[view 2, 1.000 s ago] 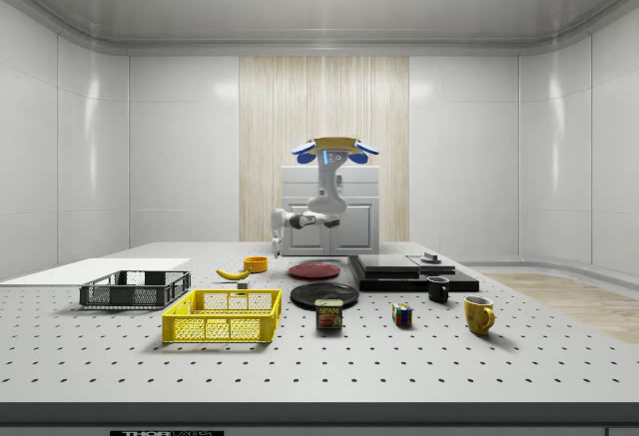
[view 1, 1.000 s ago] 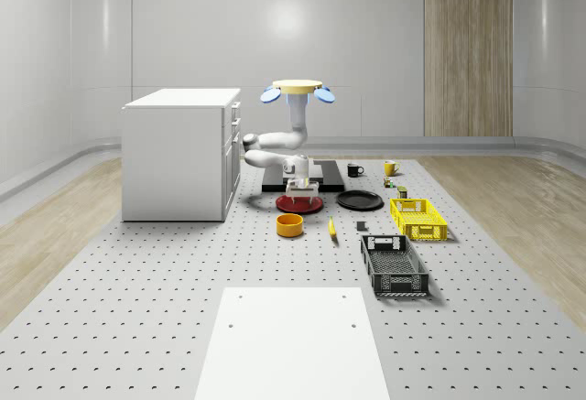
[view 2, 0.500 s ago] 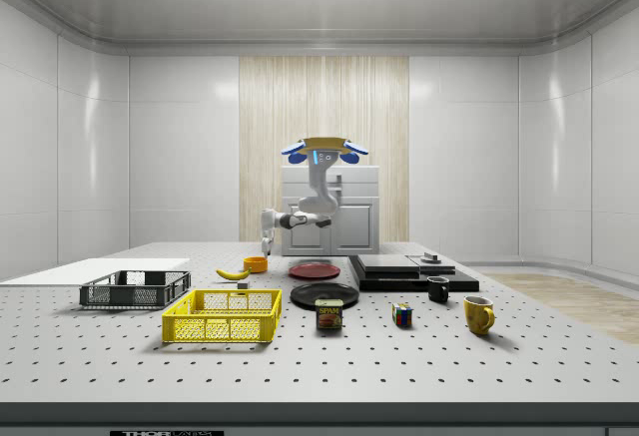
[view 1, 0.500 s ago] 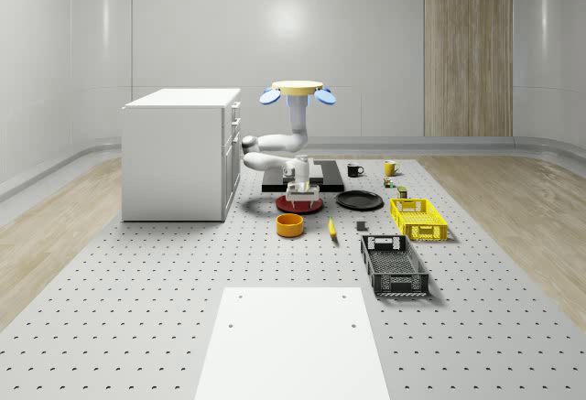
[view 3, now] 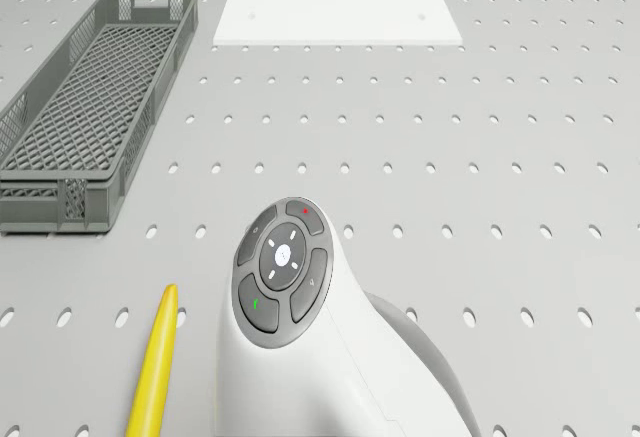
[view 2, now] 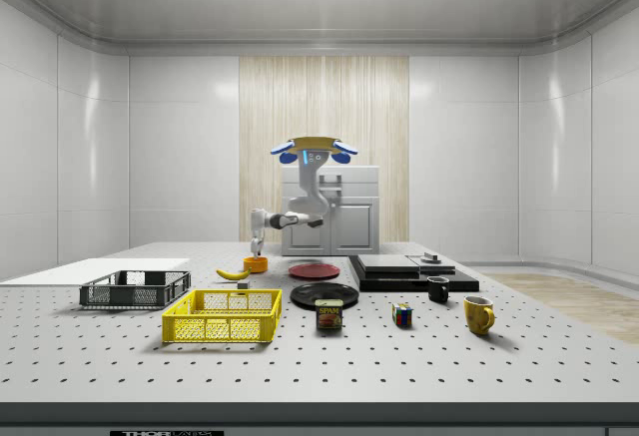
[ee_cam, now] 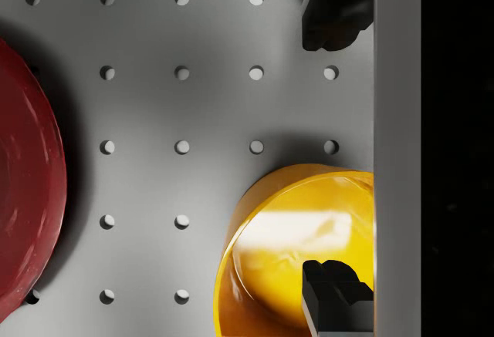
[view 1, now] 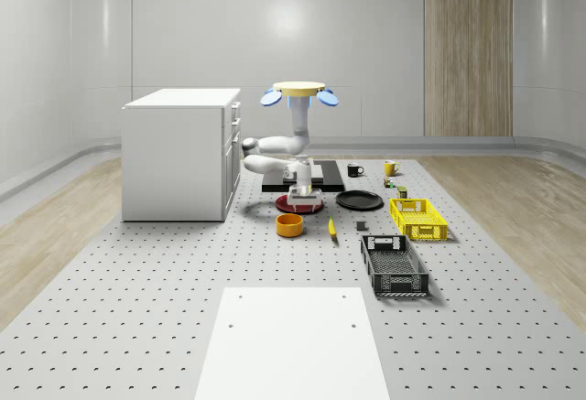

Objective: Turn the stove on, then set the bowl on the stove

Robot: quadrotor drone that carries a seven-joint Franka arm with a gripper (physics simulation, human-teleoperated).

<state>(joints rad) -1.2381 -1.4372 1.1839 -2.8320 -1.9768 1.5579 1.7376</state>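
Note:
The orange bowl (view 1: 290,225) (view 2: 256,264) (ee_cam: 293,237) stands on the perforated table in front of the red plate (view 1: 295,206). Behind that plate lies the flat black stove (view 1: 328,177) (view 2: 409,271). The drone (view 1: 298,93) (view 2: 314,147) hovers above this area with its arm bent downward. My gripper (view 2: 258,247) (ee_cam: 336,160) hangs open just above the bowl. In the wrist view one fingertip (ee_cam: 336,294) is over the bowl's inside and the other (ee_cam: 333,25) is over bare table outside its rim.
A white cabinet (view 1: 181,153) stands at the whole-scene view's left. A banana (view 1: 331,227) (view 3: 155,367), a black plate (view 1: 359,200), a yellow crate (view 1: 418,218), a grey crate (view 1: 394,264) (view 3: 85,117), two mugs (view 1: 355,170) and a white sheet (view 1: 288,340) share the table.
The drone and arm have shifted toward the side view's left, carrying the gripper from over the red plate to just above the bowl. The bowl has not moved.

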